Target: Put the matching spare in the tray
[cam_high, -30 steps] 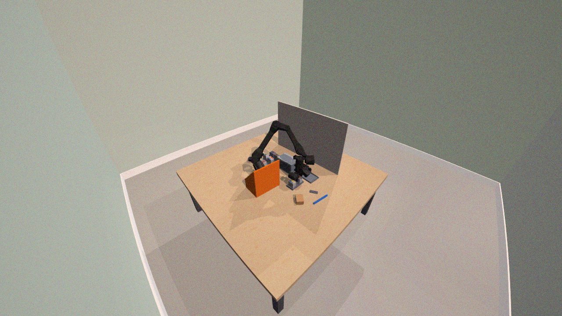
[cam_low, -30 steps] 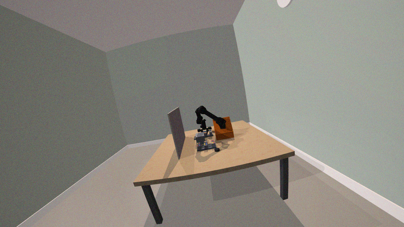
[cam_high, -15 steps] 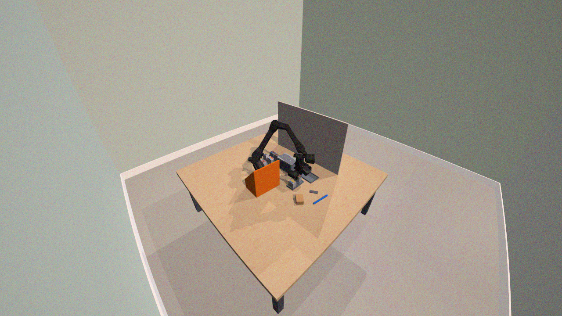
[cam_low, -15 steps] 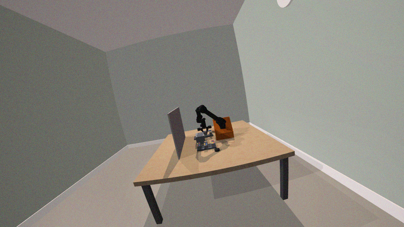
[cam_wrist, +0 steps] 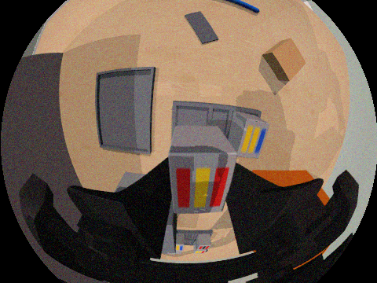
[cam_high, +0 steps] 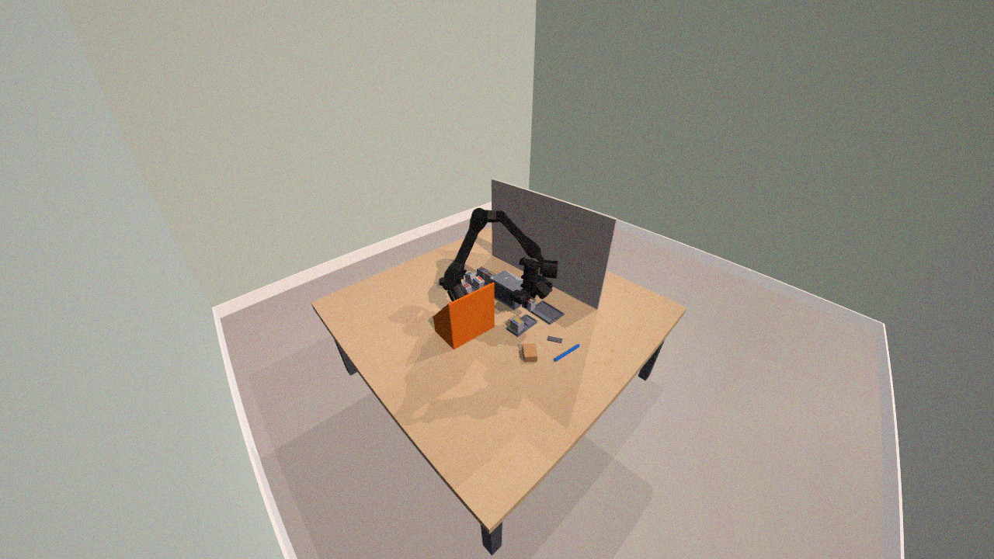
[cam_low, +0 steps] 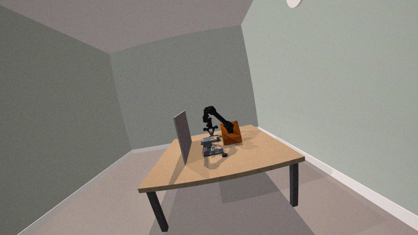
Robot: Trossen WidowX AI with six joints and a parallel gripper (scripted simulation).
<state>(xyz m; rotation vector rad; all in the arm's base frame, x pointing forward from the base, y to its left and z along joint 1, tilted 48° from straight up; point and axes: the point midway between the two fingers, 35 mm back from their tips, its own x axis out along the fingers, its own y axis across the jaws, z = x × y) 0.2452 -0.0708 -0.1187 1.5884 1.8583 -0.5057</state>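
Observation:
My gripper point(cam_high: 530, 301) point(cam_low: 211, 134) point(cam_wrist: 197, 160) is shut on a grey block point(cam_wrist: 201, 185) with red, yellow and red stripes. It holds the block upright, apparently above the near part of a small grey rack point(cam_wrist: 191, 116) point(cam_high: 530, 324). Another grey block point(cam_wrist: 253, 137) point(cam_high: 516, 324), striped yellow, yellow and blue, stands in the rack's right end. The shallow grey tray point(cam_wrist: 118, 110) point(cam_high: 547, 312) lies left of the rack in the wrist view, with nothing in it. Several striped blocks stand in a farther rack near the arm's base. I cannot tell which is the mounted unit; its back code is not readable.
A grey box point(cam_high: 508, 281) point(cam_low: 206, 142) stands by the farther rack. A tall dark panel point(cam_high: 556, 243) point(cam_low: 183, 137) stands beside the tray. An orange wedge point(cam_high: 472, 317) point(cam_low: 231, 137), a brown block point(cam_wrist: 292, 59), a flat grey piece point(cam_wrist: 201, 27) and a blue rod point(cam_high: 566, 352) are around.

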